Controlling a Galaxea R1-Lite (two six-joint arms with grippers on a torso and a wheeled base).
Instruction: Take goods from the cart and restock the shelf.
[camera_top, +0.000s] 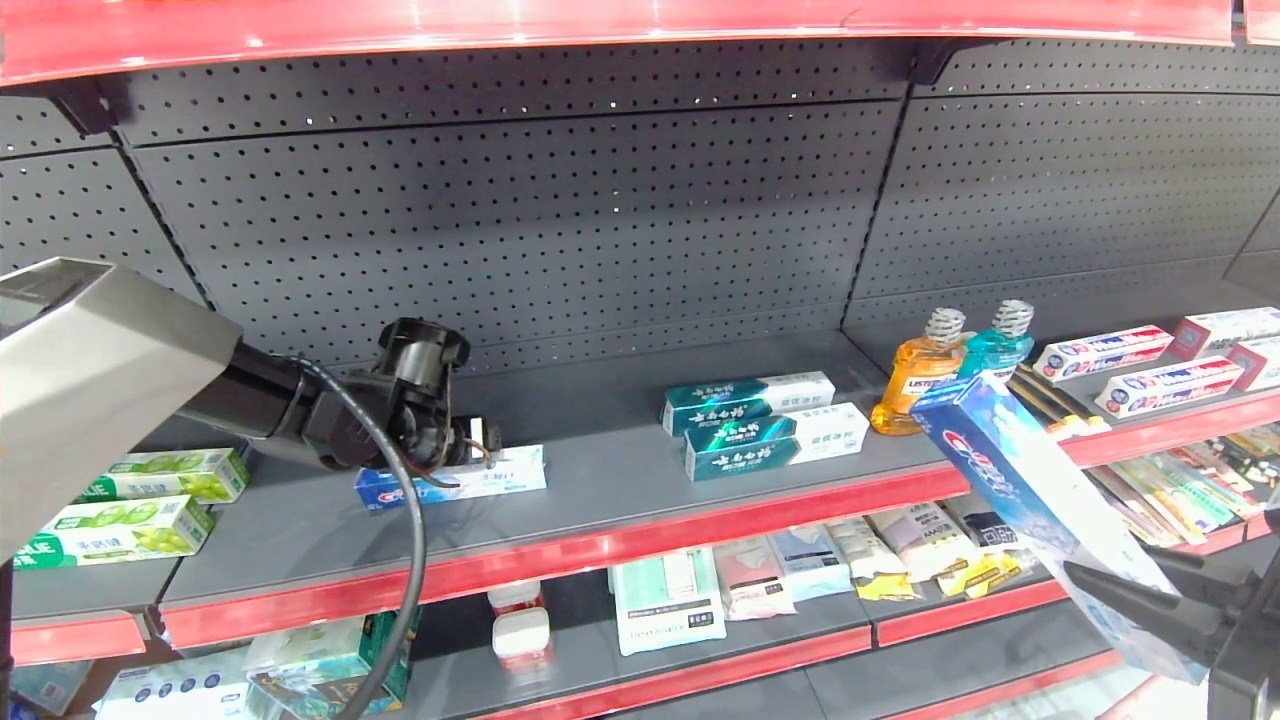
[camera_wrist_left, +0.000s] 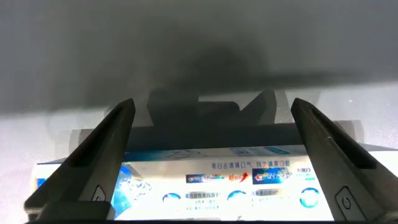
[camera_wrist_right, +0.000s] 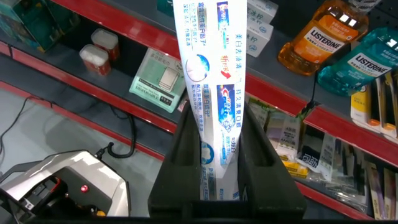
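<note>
A blue-and-white toothpaste box (camera_top: 455, 480) lies flat on the grey shelf (camera_top: 620, 470), left of centre. My left gripper (camera_top: 478, 440) hovers right over it, open. In the left wrist view its fingers (camera_wrist_left: 102, 155) straddle the box (camera_wrist_left: 236, 186) without clamping it. At the lower right, my right gripper (camera_top: 1150, 605) is shut on the bottom end of a second blue toothpaste box (camera_top: 1030, 490). That box is tilted up toward the shelf's front edge. The right wrist view shows this box (camera_wrist_right: 208, 62) pinched between the right gripper (camera_wrist_right: 219, 124) fingers.
Two teal toothpaste boxes (camera_top: 765, 425) lie mid-shelf, with an orange mouthwash bottle (camera_top: 915, 385) and a teal one (camera_top: 1000, 345) beside them. Green boxes (camera_top: 130, 500) sit far left, white-red boxes (camera_top: 1150, 370) far right. Packets fill the lower shelf (camera_top: 670, 600). Bare shelf remains around the left box.
</note>
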